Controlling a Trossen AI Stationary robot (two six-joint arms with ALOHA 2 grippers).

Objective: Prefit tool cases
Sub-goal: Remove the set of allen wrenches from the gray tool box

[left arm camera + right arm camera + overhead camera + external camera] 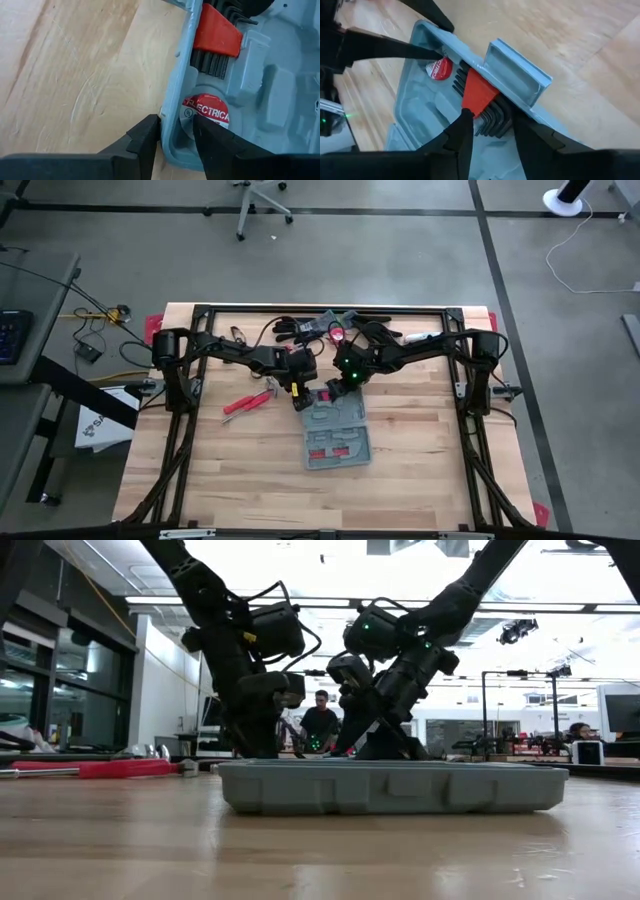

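One tool case (337, 434), two claws (175, 134) (491, 122) at its rim.

We see our left gripper (176, 134) straddling the grey-blue tool case (280, 90) wall at a rounded corner, one finger outside over the wooden table (75, 75), one inside beside a red-labelled tape roll (207, 114). Beyond sits a red holder of hex keys (216, 35).
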